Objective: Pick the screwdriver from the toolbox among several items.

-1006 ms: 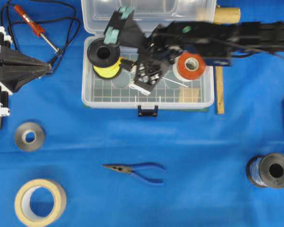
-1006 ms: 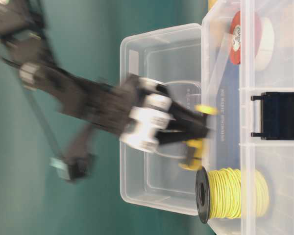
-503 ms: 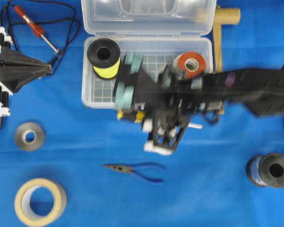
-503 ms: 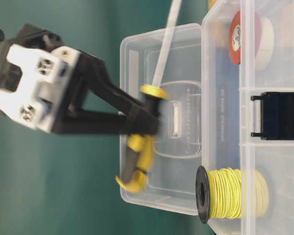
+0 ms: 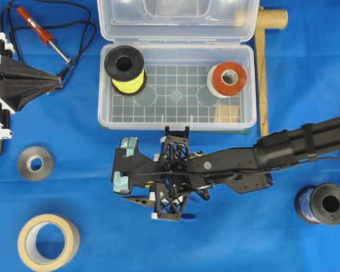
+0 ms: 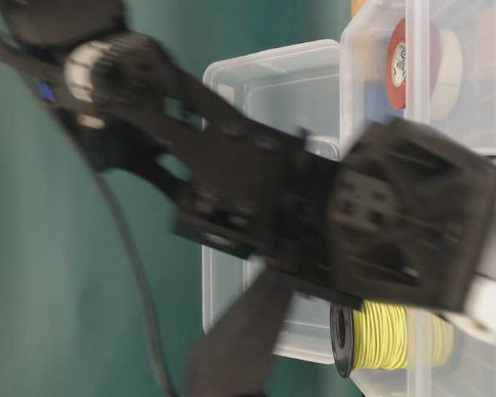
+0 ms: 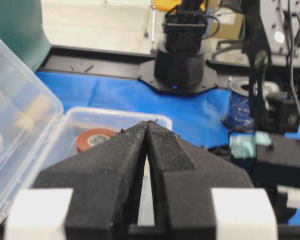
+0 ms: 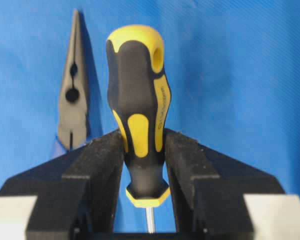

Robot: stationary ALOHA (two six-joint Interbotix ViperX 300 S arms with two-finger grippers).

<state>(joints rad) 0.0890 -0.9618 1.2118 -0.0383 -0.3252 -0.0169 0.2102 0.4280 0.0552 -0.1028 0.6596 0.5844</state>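
We see small print on the screwdriver [image 8: 139, 115] handle, too blurry to read; only the right wrist view shows the right pincer [image 8: 144, 165] squeezing it, over the blue desk [image 8: 240, 75] beside the pliers [image 8: 73, 100]; from above, the toolbox [image 5: 175, 122] sits behind; the left pincer [image 7: 148, 131] is closed, holding nothing.

The right gripper [image 8: 145, 165] sits between the toolbox [image 5: 105, 116] behind it and the pliers [image 8: 72, 107] just beyond its tips, with the screwdriver [image 8: 137, 110] between its fingers. A wire spool [image 5: 324, 204] lies well to its right, tape rolls [image 5: 48, 242] to its left.
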